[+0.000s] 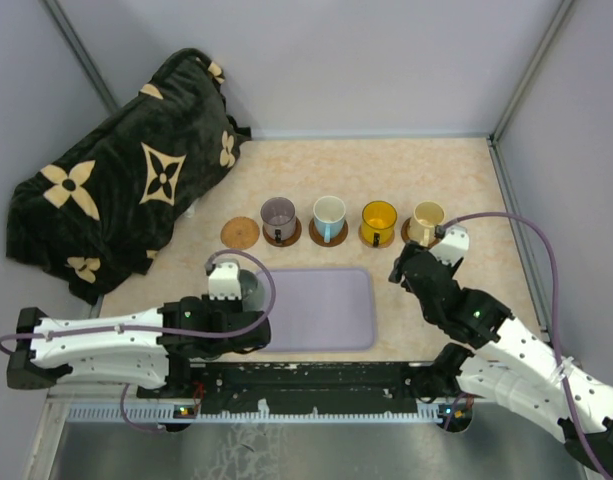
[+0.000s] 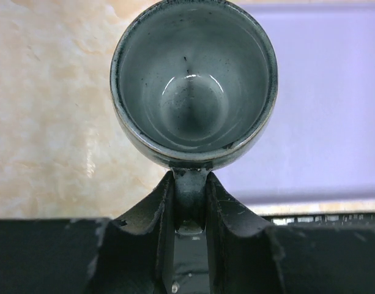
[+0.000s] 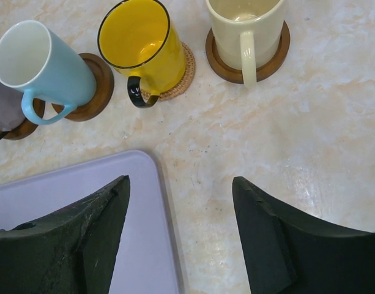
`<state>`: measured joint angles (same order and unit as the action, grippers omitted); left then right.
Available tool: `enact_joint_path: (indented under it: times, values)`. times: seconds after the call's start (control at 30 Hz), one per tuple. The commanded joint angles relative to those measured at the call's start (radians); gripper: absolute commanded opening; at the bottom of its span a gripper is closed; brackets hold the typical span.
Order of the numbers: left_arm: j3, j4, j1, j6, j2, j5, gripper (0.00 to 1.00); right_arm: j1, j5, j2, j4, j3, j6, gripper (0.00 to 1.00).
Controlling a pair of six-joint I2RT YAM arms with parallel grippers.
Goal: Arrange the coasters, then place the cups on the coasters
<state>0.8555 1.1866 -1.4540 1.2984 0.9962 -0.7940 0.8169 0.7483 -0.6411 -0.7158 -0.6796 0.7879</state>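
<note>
My left gripper point(image 2: 190, 179) is shut on the handle of the grey-green cup point(image 2: 193, 79), which hangs over the left edge of the lavender tray point(image 1: 326, 310). In the top view this cup point(image 1: 250, 286) is below an empty tan coaster point(image 1: 240, 232). To its right, the purple-grey cup point(image 1: 278, 214), the white cup with blue handle point(image 3: 43, 61), the yellow cup point(image 3: 141, 43) and the cream cup point(image 3: 245, 18) each stand on a coaster. My right gripper point(image 3: 181, 187) is open and empty, over the table just right of the tray, short of the cream cup.
A dark blanket with tan flower shapes point(image 1: 116, 180) lies heaped at the back left. Grey walls close the table in at the back and sides. The rail with both arm bases point(image 1: 316, 385) runs along the near edge.
</note>
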Motion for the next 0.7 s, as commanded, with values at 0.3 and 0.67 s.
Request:
enact_joint_path:
  times: [0.3,0.67]
  values:
    - [-0.148,-0.738,0.473,-0.740,-0.163,-0.153,0.00,-0.005,-0.018,-0.008,0.099,0.027,-0.028,0.67]
    - [-0.207,-1.170,0.800,-1.035,-0.001,0.133,0.00,-0.005,-0.035,-0.008,0.131,0.061,-0.041,0.66]
